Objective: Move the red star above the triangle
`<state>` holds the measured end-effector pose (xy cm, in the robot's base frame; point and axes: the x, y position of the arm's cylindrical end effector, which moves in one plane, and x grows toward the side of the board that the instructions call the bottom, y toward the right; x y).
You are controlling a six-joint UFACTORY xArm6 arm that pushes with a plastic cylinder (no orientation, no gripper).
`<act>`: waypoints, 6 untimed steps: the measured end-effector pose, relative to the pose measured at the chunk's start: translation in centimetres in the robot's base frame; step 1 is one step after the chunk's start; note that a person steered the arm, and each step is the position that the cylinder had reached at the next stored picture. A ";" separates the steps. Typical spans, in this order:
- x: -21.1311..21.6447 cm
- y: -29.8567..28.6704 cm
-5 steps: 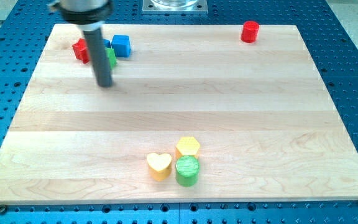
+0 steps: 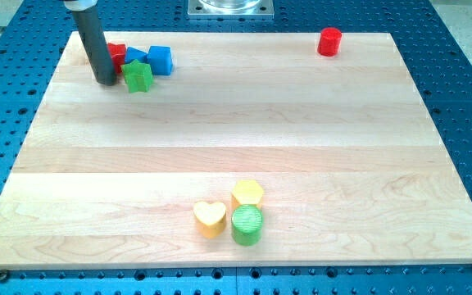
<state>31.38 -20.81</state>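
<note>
My tip [image 2: 105,81], a bare rod tool gripping nothing, is sitting just left of the red star [image 2: 117,56], which is lying up-right beside the blue triangle [image 2: 135,57].

We are seeing a pale wooden board [image 2: 244,139] (light grain stripes running across it) lying on a blue perforated table [image 2: 465,98]. Showing on it are a red star [image 2: 117,55], green star [image 2: 138,76], blue cube [image 2: 161,59], red cylinder [image 2: 329,41], yellow heart [image 2: 210,218], yellow hexagon [image 2: 247,193] and green cylinder [image 2: 247,224].
</note>
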 end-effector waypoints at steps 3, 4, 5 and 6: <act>-3.9 0.6; -6.6 1.3; -8.3 -1.3; -7.2 9.2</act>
